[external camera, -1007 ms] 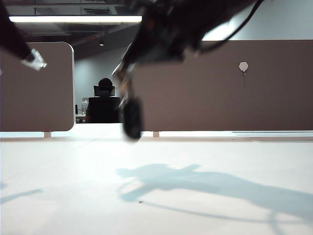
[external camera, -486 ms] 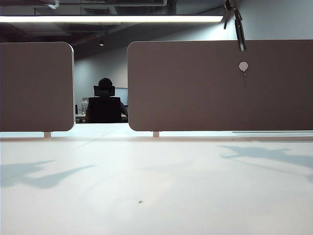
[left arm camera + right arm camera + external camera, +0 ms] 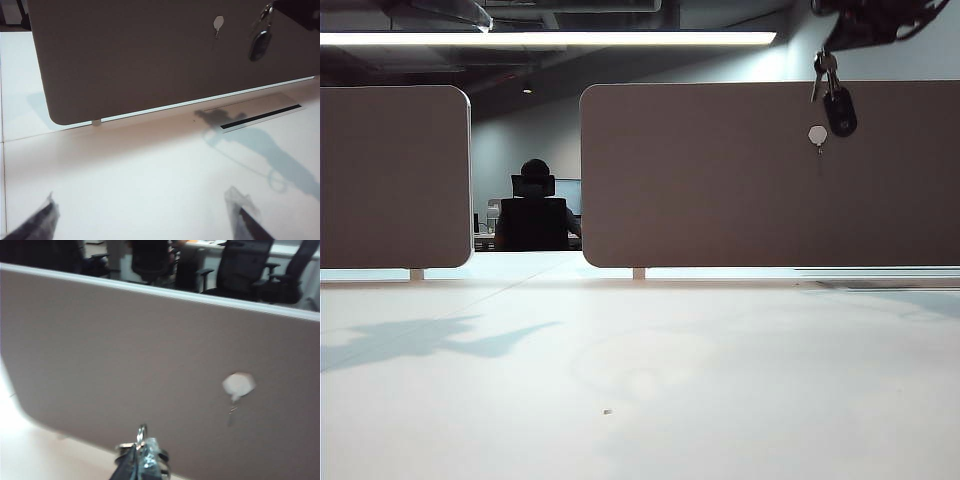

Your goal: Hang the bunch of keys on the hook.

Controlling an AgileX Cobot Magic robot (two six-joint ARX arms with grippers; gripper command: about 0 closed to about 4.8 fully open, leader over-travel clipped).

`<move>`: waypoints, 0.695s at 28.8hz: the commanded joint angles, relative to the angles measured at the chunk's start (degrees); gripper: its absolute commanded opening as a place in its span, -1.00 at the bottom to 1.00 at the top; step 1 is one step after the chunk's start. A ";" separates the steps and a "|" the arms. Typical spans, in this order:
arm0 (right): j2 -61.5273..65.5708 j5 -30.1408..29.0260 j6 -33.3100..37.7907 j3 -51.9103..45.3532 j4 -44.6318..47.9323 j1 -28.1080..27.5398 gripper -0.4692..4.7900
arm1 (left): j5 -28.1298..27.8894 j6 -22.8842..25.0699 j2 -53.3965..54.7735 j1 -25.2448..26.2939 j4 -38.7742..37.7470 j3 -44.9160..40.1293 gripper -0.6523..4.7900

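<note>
Open-plan office, brown desk divider panels, black swivel chairs, ceiling strip light, white desktop

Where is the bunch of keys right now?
In the exterior view, the bunch of keys hangs from the right end effector at upper right, just above-right of the hook.

We see a wide white table filling the lower part of the exterior view, smooth and pale, with a thin seam line running across it near the far edge. On it stand two brown divider panels: a smaller one at the far left and a long one to its right, each raised on a short white foot. A tiny dark speck lies on the table near the front. In the left wrist view a narrow dark slot is set into the table beside the long panel. Soft shadows fall across the table at left and far right.
</note>
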 commanded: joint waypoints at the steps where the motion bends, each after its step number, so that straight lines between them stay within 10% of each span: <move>1: 5.60 -0.33 -0.09 7.19 0.20 -1.33 -0.85 | -0.17 0.20 0.87 -0.07 1.11 0.44 1.00; 20: 28.96 2.86 -0.33 27.80 5.51 -2.49 -0.85 | -0.63 0.20 5.62 -0.07 0.31 0.44 1.00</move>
